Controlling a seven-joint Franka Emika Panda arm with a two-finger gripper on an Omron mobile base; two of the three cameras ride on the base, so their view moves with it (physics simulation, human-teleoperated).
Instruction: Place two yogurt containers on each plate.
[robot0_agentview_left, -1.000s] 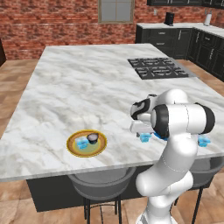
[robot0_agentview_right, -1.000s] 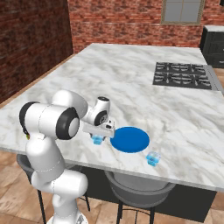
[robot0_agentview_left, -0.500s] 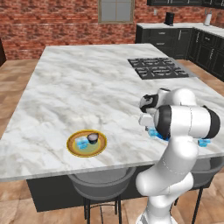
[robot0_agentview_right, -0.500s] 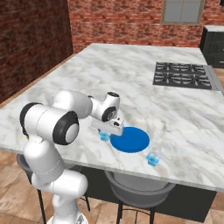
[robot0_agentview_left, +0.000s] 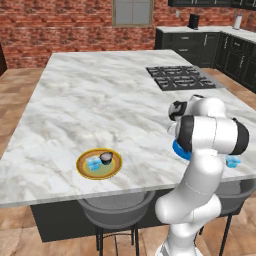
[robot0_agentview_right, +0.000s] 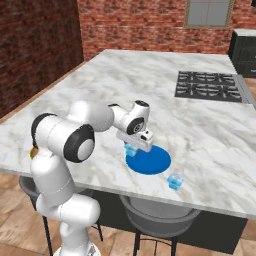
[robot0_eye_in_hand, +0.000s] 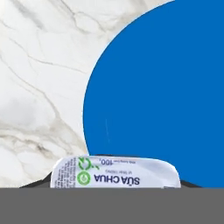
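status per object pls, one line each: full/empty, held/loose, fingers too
blue plate: flat on the counter, nothing resting on it
yellow-rimmed plate: holds two cups, one pale blue, one dark
held yogurt cup: in the fingers, at the blue plate's edge, contact with the plate unclear
loose yogurt cup: upright on the counter, beside the blue plate
gripper: fingers shut on the held yogurt cup

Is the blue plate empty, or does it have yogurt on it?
Empty. In the hand view the blue plate is bare, and the yogurt cup sits in the gripper at its edge; in the right base view another cup stands on the counter beside it.
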